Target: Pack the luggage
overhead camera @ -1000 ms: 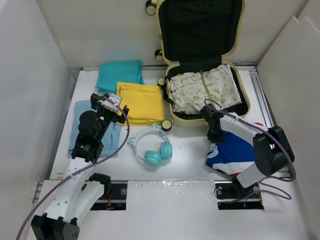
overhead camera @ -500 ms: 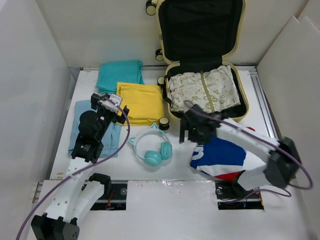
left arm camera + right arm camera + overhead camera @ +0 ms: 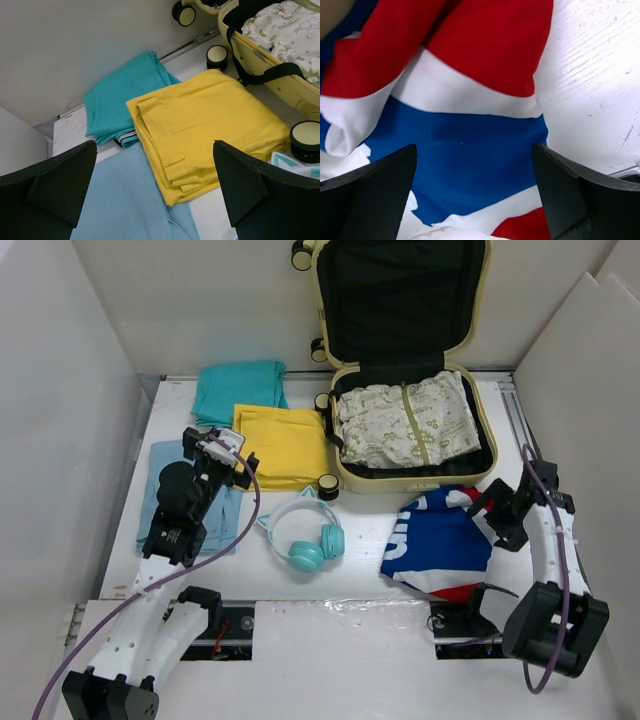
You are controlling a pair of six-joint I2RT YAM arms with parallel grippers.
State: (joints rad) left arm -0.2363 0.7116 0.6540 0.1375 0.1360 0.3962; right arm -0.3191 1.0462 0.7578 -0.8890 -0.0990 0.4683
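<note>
The luggage (image 3: 385, 483) lies open at the back, its lid propped against the wall, and a cream patterned garment (image 3: 405, 425) fills its base. A red, white and blue garment (image 3: 440, 545) lies loose on the table in front of it. My right gripper (image 3: 497, 512) hovers at that garment's right edge. In the right wrist view the right gripper (image 3: 475, 200) is open over the blue band (image 3: 470, 150), holding nothing. My left gripper (image 3: 225, 452) is open above a light blue garment (image 3: 125, 200), next to a folded yellow garment (image 3: 210, 120). The luggage (image 3: 260, 55) shows at the upper right of the left wrist view.
A teal garment (image 3: 238, 390) lies behind the yellow garment (image 3: 283, 445). Teal headphones (image 3: 305, 535) rest on the table between the two arms. White walls close in the left, back and right sides. The luggage wheels (image 3: 218, 56) sit beside the yellow garment.
The right arm dragged the red, white and blue garment leftward, opened its jaws, then swung to the garment's right side. The garment now lies rumpled. The left arm has not moved.
</note>
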